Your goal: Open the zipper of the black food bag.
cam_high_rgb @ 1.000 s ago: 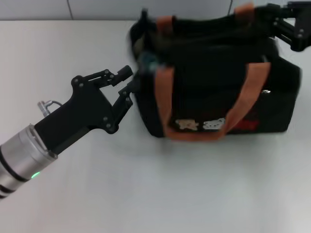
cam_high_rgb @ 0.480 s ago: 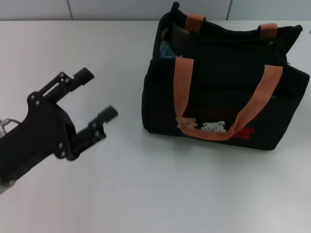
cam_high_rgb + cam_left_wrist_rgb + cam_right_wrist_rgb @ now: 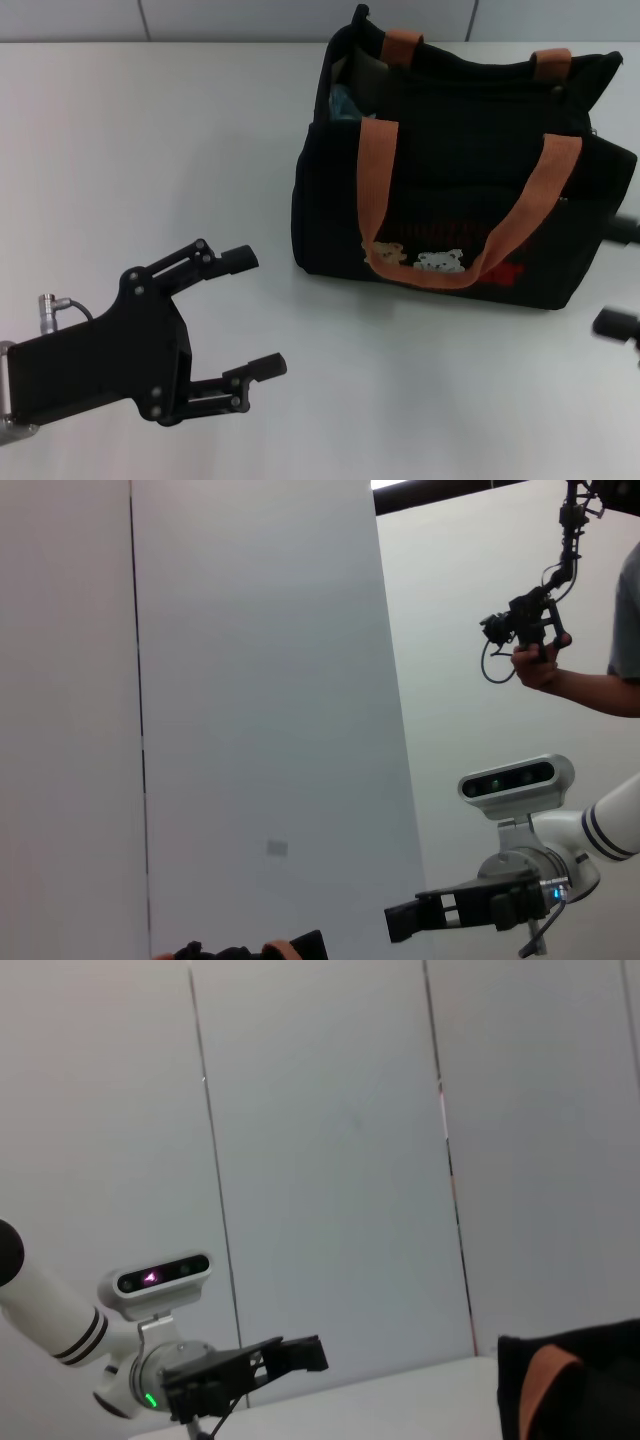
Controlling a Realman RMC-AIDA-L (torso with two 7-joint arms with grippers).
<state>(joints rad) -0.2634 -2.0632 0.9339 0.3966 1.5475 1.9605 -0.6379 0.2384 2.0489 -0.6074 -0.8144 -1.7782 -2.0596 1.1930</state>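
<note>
Head view: black food bag [image 3: 465, 170] is standing upright by the bench's [image 3: 150, 130] far right edge, its top gaping. Left gripper [image 3: 250, 312] is hovering near the front left corner, jaws spread wide, gripping nothing. Right gripper [image 3: 620, 280] is barely showing at the right edge; probably open, though I cannot tell.

The right gripper [image 3: 620, 280] is mostly cut off at the right edge of the head view. Only two dark, blurry finger tips show, so its body is out of sight. The bag [image 3: 460, 170] hides its own far side. The zipper pull is too small to pick out along the dark top. In the right wrist view only a corner of the bag shows.
</note>
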